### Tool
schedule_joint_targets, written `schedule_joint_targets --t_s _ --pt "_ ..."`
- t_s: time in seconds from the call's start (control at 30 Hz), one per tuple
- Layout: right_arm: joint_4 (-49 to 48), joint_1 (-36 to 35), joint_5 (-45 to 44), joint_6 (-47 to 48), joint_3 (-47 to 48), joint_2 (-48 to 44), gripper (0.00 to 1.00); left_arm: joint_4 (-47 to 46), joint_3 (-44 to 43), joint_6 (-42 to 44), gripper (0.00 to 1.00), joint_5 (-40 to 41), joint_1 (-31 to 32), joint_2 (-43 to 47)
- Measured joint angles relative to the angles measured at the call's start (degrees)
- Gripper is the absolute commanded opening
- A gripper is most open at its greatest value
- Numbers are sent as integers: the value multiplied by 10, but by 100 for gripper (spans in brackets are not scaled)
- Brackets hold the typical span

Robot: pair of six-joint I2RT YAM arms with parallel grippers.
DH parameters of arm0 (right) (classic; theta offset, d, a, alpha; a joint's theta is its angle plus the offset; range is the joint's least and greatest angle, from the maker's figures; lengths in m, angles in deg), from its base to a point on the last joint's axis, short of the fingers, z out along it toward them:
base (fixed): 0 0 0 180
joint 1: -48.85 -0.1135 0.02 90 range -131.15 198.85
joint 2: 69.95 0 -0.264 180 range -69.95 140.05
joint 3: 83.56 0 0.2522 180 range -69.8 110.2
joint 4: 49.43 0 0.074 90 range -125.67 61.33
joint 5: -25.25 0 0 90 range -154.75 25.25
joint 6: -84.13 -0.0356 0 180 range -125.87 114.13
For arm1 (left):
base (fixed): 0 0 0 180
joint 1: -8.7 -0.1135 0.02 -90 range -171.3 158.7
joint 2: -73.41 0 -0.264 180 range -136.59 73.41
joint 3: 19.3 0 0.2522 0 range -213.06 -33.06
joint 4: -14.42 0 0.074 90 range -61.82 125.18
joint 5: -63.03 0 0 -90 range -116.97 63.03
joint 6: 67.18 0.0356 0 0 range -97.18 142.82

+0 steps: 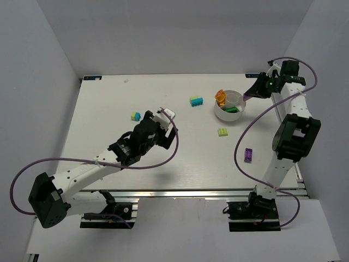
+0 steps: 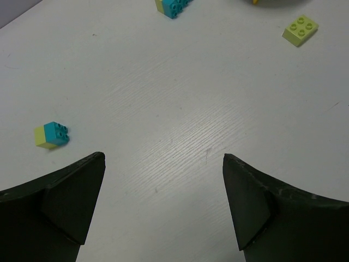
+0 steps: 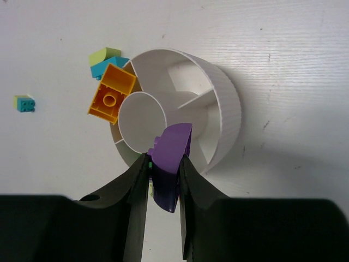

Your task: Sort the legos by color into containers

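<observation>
Now, right pincer (image 3: 163,166): gripping purple brick (image 3: 170,146), long axis running up-frame.
Brick's place: hanging over bowl (image 3: 228,109), lower-centre rim, compartment just beyond.
Left pincer (image 2: 163,174): gaping wide, holding nothing, lying farther away.

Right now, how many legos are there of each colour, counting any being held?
Purple: 2, the loose purple lego and the held purple lego in the right gripper.
Orange legos: 2.
Green lego in the bowl: 1 visible.
Pale yellow-green lego: 1.
Cyan-and-yellow stacks: 2.
Total: 8.
</observation>
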Motion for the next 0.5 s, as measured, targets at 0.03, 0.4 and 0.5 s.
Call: schedule_joint_targets --t_s 0.03,0.4,0.5 --pt "-1 0 7 0 5 5 0 0 0 0 98 0 0 0" --pt "-1 -3 15 0 24 61 30 0 0 4 98 0 0 -11" --pt "0 -3 13 1 24 73 52 0 0 5 98 0 0 -14"
